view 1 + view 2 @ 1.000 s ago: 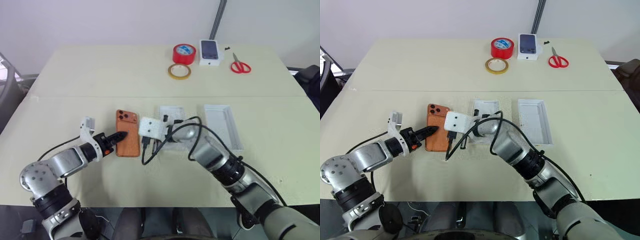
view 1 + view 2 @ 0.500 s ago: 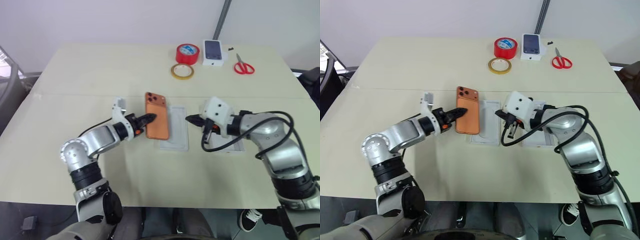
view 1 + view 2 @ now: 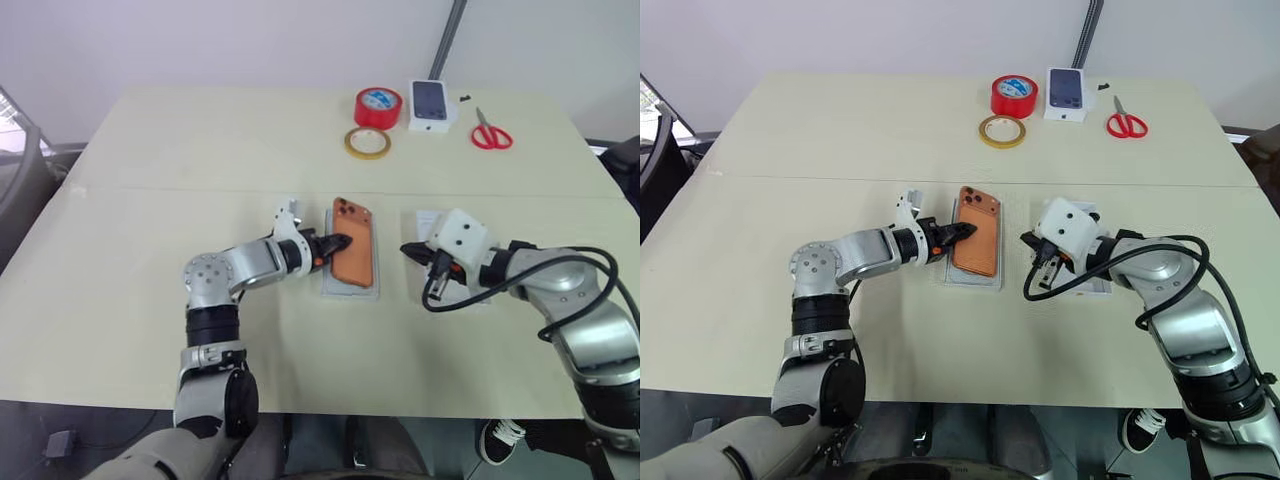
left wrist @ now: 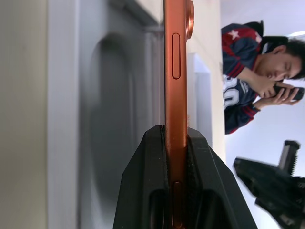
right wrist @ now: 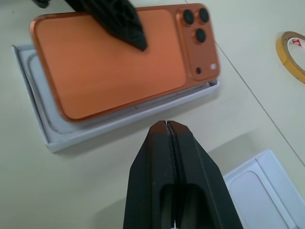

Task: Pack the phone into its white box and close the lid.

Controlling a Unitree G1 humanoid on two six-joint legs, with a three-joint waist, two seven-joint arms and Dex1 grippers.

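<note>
At frame centre, the phone (image 3: 976, 231) is gripped by the left gripper (image 3: 962, 233) over the white box (image 3: 974, 276); lowering flat is needed. The right gripper (image 3: 1025, 240) is closed, empty.

Copper-orange phone (image 3: 353, 256), white box (image 5: 35, 125), red tape roll (image 3: 378, 106), yellow tape ring (image 3: 367, 143), red-handled scissors (image 3: 490, 131)

At the table's (image 3: 150, 150) far edge lie red tape (image 3: 378, 106), yellow tape (image 3: 365, 143), a printed phone box (image 3: 433, 104) and red scissors (image 3: 490, 132).
</note>
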